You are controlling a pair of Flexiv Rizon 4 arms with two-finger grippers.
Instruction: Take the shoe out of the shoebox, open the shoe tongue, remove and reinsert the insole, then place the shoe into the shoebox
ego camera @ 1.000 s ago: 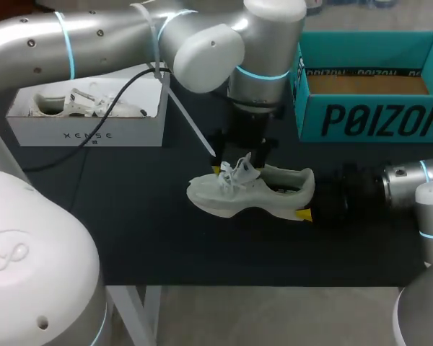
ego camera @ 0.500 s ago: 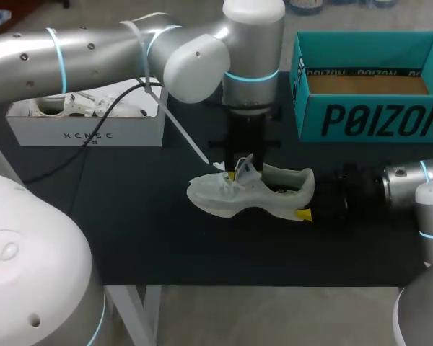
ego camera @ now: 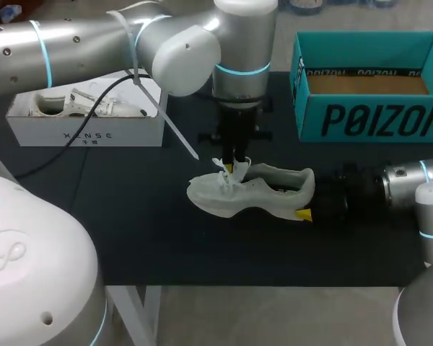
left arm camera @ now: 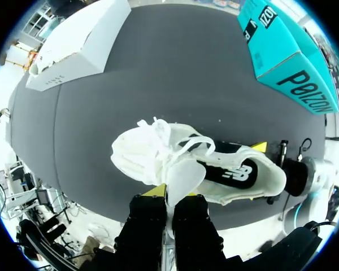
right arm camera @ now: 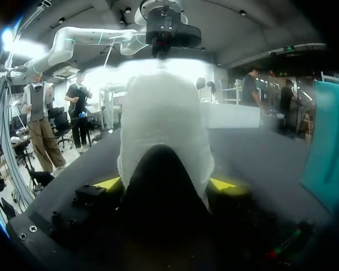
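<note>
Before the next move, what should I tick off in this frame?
1. The shoe is out of the teal shoebox: ok.
2. The right gripper is shut on the shoe's heel, steadying it: ok.
3. The left gripper is shut on the tongue: ok.
4. The tongue is lifted off the opening: ok.
5. The black insole is in the shoe and exposed: ok.
6. The insole's edge is free to be pinched: cannot tell.
</note>
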